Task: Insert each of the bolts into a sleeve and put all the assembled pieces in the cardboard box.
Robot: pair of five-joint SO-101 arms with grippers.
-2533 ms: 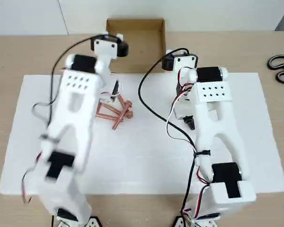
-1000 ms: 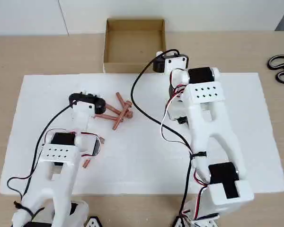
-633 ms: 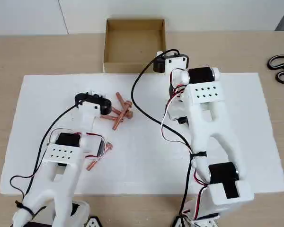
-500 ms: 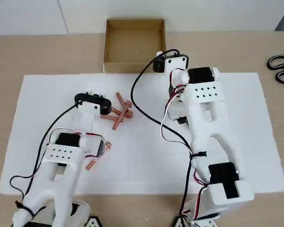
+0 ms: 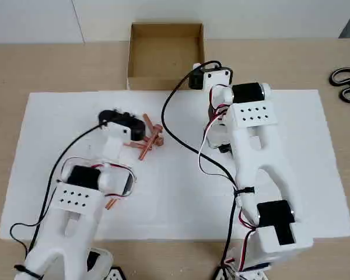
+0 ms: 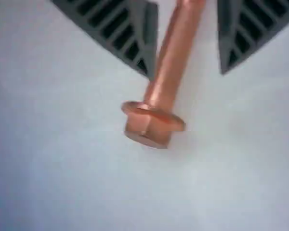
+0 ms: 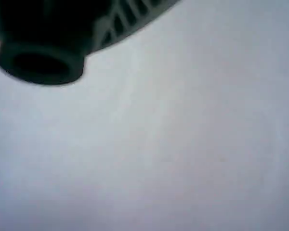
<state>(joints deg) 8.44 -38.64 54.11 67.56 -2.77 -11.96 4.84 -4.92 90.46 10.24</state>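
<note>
The step in hand is, as I judge, the first pick of a bolt; nothing is assembled yet and the cardboard box point(image 5: 165, 58) is bare inside. The left gripper point(image 6: 188, 73) is spread, one finger on each side of a bolt point(image 6: 166, 79). One finger is at the shaft or touches it, and the other is apart from it, so it does not pinch yet.

The bolt is copper-coloured, with a smooth round shaft and a six-sided head with a flange. It lies flat on the white sheet point(image 5: 291, 192), outside the box and in front of its front wall, apart from the small heap of copper pieces point(image 5: 150, 137) and nearer the robot.

The next move probably calls for closing on the shaft without pushing the bolt away, since it may roll. The right gripper point(image 5: 223, 146) is also in front of the box, toward its right corner; whether it is spread or closed I cannot tell.
</note>
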